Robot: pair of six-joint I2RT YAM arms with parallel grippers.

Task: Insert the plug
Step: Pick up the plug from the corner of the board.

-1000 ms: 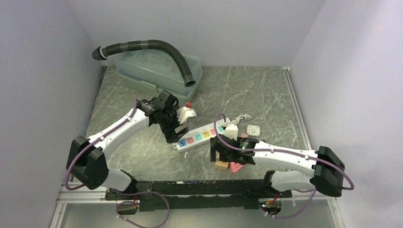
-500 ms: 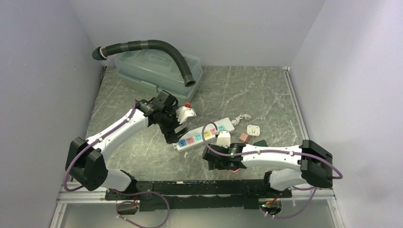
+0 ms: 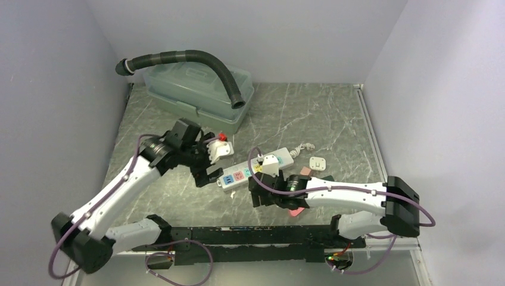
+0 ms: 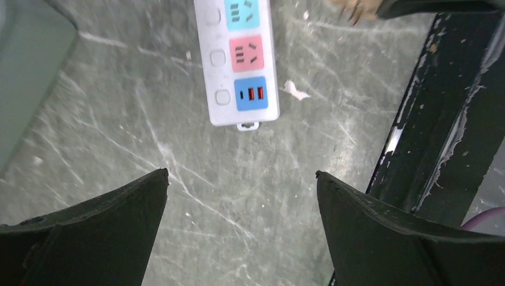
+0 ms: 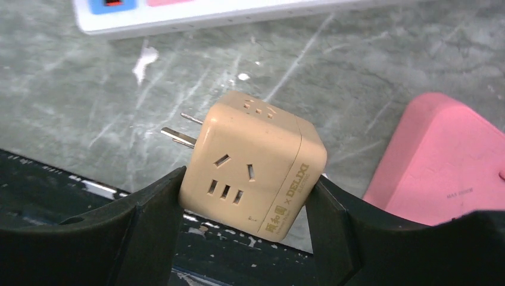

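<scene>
Overhead, the power strip (image 3: 255, 167) lies aslant in the middle of the worktop (image 3: 309, 113), with the right gripper's white mount showing over it. The left gripper (image 3: 209, 174) hovers just beside the strip's left end, and the right gripper (image 3: 257, 194) hangs between the strip and the near edge, its load hidden from this side. From the left wrist, the jaws stand wide apart with nothing between them, above bare worktop, and the strip's end with the USB ports (image 4: 251, 94) is just ahead. From the right wrist, the jaws are clamped on the flanks of a tan cube plug (image 5: 253, 164), seemingly raised off the worktop. Its prongs (image 5: 178, 136) point sideways rather than down, and a pink block (image 5: 435, 161) lies beside it. The step in hand looks like the carry: plug grasped, not yet inserted. Next the prongs likely need turning downward, lining up over a free socket, then pressing straight in. The released left gripper seems well placed to steady the strip.
</scene>
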